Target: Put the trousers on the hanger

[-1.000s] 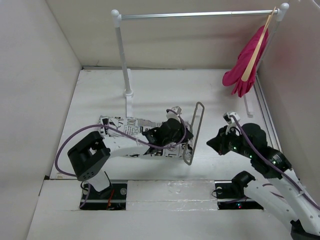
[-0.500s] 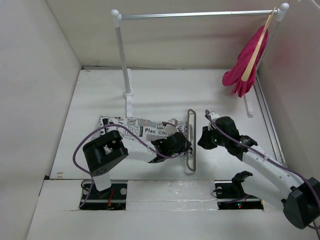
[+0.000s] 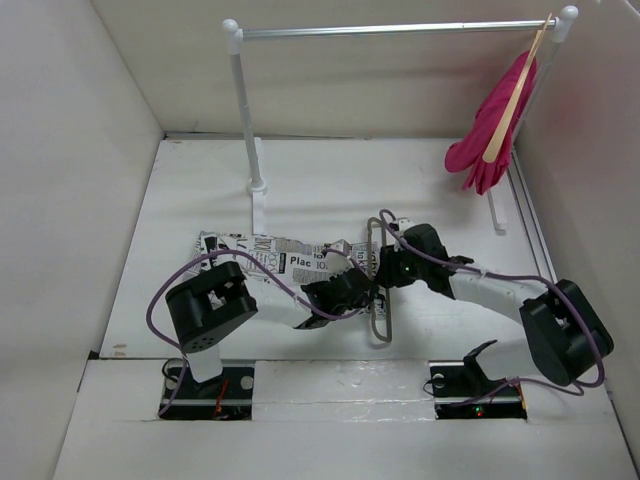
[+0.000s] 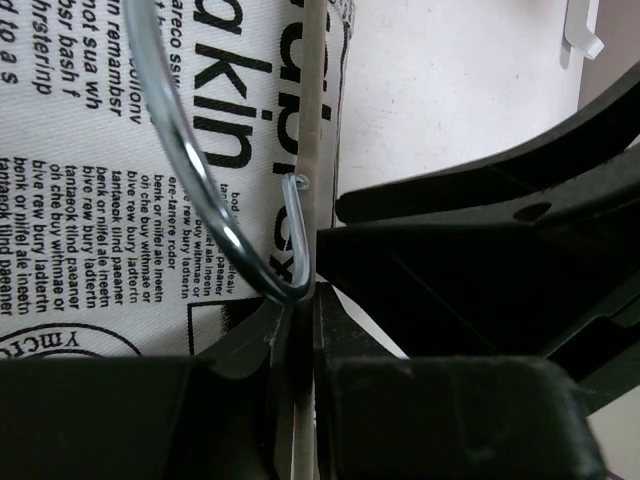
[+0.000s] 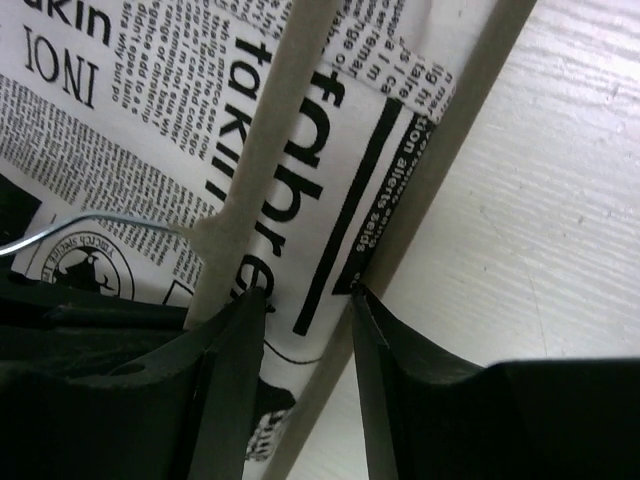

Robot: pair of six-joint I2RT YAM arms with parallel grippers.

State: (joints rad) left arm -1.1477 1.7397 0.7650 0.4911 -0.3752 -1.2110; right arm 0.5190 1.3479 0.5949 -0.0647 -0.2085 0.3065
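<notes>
White bench (image 3: 330,185): planked surface, enclosed by plain white walls (image 3: 60,150) on the left, rear and right. Clothes rail (image 3: 400,29): metal bar across the rear, carried on white uprights; left upright (image 3: 245,110) stands on the bench. Pale wooden hanger (image 3: 515,95): hooked at the bar's right end, tilted. Pink garment (image 3: 490,140): draped on that hanger, hanging clear of the bench.

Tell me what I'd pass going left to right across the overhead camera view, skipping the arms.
trousers → hanger → pink garment
</notes>
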